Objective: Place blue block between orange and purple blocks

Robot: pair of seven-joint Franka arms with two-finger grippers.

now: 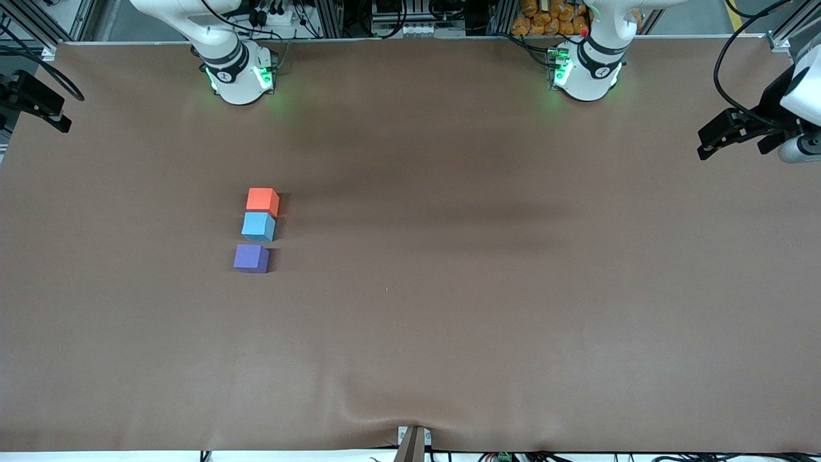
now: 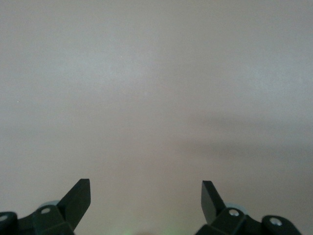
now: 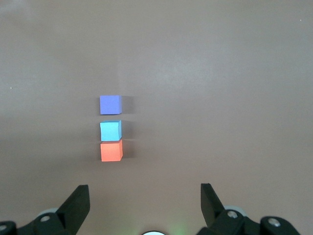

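Observation:
Three small cubes stand in a row on the brown table (image 1: 449, 289), toward the right arm's end. The orange block (image 1: 263, 200) is farthest from the front camera, the blue block (image 1: 258, 226) is in the middle and the purple block (image 1: 251, 258) is nearest. Blue sits close against orange, with a narrow gap to purple. The right wrist view shows the same row: purple (image 3: 110, 104), blue (image 3: 110, 130), orange (image 3: 111, 151). My right gripper (image 3: 145, 191) hangs open and empty high over the table, apart from the blocks. My left gripper (image 2: 145, 188) is open and empty over bare table.
The two arm bases (image 1: 237, 74) (image 1: 587, 70) stand along the table's farthest edge. Dark fixtures reach in at both ends of the table (image 1: 35, 99) (image 1: 737, 135). A small bracket (image 1: 412, 443) sits at the table's nearest edge.

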